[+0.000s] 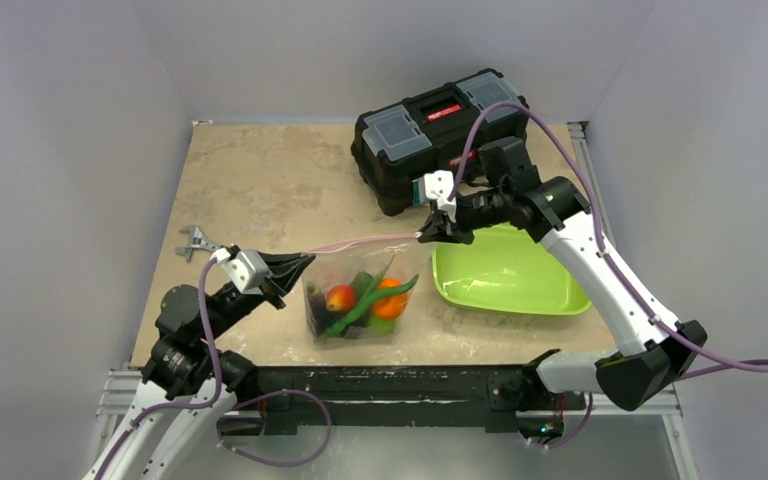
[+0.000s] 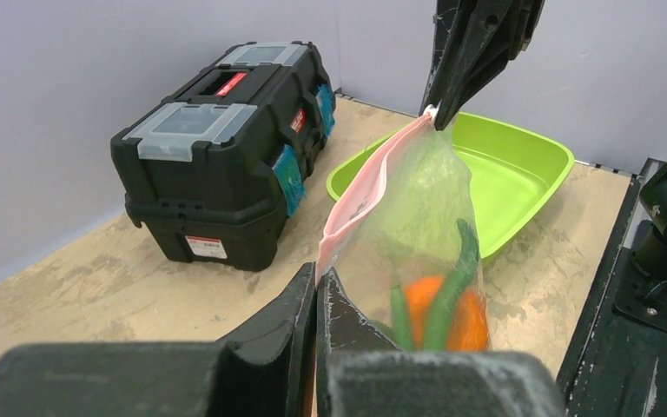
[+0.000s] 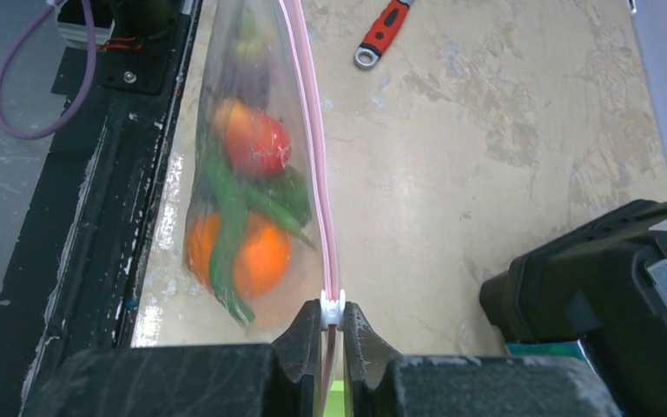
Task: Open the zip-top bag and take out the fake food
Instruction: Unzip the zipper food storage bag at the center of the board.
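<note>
lying off to the left, apart from the work, is a red-handled wrench [image 1: 197, 242] on the worktop [image 1: 260, 180]. next comes the left hand [image 1: 305, 264], clenched on the left corner of the zip-top bag [image 1: 360, 325] right at its pink zip strip [image 1: 365, 242], most likely to anchor that end so the strip has something to pull against. the bag hangs between the two hands with the strip drawn taut and nearly level, its belly sagging toward the worktop's near edge; whether the bottom rests there i cannot tell. the fake food [image 1: 368, 298] sits heaped in that belly, below the strip and between the hands. at the strip's right end the right hand [image 1: 432, 236] is clenched on the small white slider [image 3: 333, 304], a hold that suits running it along the strip. the strip's two lips stand apart between the hands, so the bag seems unzipped. behind sits a black toolbox [image 1: 440, 135], and a green tray [image 1: 520, 285] waits just right of the bag, probably for the food.
</note>
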Robot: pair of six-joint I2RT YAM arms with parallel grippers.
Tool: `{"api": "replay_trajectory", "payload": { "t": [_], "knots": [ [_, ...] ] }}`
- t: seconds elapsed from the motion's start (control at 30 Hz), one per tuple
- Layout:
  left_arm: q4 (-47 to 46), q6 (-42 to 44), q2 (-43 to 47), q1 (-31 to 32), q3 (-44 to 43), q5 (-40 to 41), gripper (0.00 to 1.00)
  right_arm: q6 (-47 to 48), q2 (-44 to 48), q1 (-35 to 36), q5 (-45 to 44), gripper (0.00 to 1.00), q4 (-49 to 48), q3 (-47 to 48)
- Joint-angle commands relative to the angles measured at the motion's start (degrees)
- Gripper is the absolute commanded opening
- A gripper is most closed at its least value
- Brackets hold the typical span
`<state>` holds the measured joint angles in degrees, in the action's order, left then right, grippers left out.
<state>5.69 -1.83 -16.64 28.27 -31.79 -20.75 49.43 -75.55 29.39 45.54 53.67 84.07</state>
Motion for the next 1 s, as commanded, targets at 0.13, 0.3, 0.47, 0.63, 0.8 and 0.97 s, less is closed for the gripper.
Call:
{"api": "replay_trajectory", "payload": {
  "t": [0.13,0.3,0.47,0.63,0.8,0.97],
  "knots": [
    [-2.05,3.28,1.13,-0.28,-3.91,3.51,0.00,2.46,2.31,-3.15,-8.32,0.00,3.40,-1.69],
    [-2.09,3.08,1.11,-0.27,-3.97,3.21,0.00,2.68,3.05,-3.45,-10.69,0.00,4.14,-2.16],
    [-2.80,2.38,0.39,-0.26,-3.89,1.74,0.00,2.22,3.32,-3.48,-9.44,0.02,5.13,-1.90],
    [-3.42,0.54,-0.31,-0.29,-3.68,0.19,0.00,3.63,1.57,-3.46,-7.04,0.29,8.56,1.00],
    [-4.47,-0.56,-1.83,-0.24,-3.54,-1.54,0.00,5.39,-1.00,-3.37,-0.49,0.53,12.07,4.88],
    [-4.76,-1.50,-2.60,-0.28,-3.25,-2.63,0.00,6.13,-3.66,-2.63,5.02,0.62,14.52,9.04]
  ]
}}
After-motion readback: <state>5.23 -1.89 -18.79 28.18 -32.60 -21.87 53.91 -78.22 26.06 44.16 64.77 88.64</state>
